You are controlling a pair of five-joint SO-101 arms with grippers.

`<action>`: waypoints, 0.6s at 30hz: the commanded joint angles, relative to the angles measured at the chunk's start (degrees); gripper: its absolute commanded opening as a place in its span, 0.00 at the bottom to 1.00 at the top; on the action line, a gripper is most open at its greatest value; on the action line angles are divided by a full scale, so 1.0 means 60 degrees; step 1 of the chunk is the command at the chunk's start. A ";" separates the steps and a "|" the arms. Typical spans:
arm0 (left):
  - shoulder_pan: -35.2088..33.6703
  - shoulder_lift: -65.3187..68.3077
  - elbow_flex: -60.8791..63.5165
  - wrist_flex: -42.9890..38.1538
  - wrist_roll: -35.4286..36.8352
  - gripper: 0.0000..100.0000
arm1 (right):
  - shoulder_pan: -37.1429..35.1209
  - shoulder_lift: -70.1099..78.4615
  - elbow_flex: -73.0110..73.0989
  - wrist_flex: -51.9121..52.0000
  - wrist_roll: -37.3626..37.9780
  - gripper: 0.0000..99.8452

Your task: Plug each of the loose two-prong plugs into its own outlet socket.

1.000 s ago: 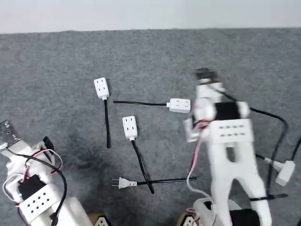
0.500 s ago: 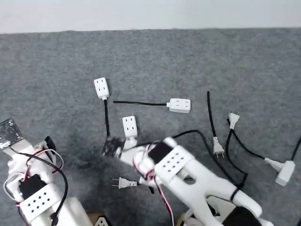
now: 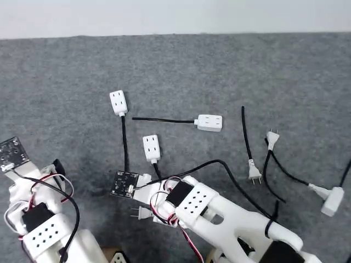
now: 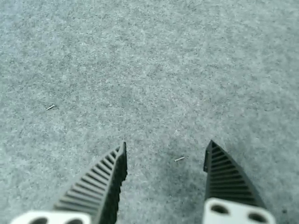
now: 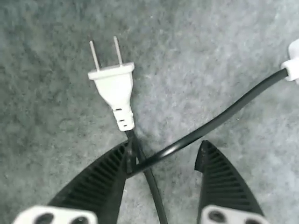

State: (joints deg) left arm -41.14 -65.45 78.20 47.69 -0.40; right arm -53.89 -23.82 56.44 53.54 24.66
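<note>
Parted wide at the right gripper [image 5: 163, 149], low over the grey mat [image 5: 243, 42], with nothing clamped. Just ahead of its fingertips, a white two-prong plug [image 5: 114, 88], flat on the mat, prongs pointing away from the gripper. Between the two fingers, that plug's black cord [image 5: 145, 177], crossed there by a second black cord [image 5: 210, 123]; possibly touching one finger's inner face, hard to tell. From above, just beyond the gripper, the nearest socket [image 3: 151, 148]; farther beyond, a second socket [image 3: 118, 102]; beyond and to the right, a third socket [image 3: 209, 123]. Well off to its right, a second plug [image 3: 254, 174] and a third plug [image 3: 272, 137], apart from every socket. Parted too at the left gripper [image 4: 166, 151], over the mat, holding nothing.
</note>
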 commanded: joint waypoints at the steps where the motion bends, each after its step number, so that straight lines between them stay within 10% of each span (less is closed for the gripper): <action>1: 0.0059 -0.0132 -0.0286 -0.0293 -0.0073 0.25 | -0.0081 0.0022 -0.0044 -0.0168 -0.0073 0.16; 18: 0.0073 -0.0132 -0.0212 -0.0293 -0.0073 0.25 | 0.0740 0.0022 0.0044 0.0520 0.2359 0.21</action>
State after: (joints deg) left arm -41.14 -65.45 78.20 47.69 -0.40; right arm -51.43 -23.56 57.14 59.25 37.05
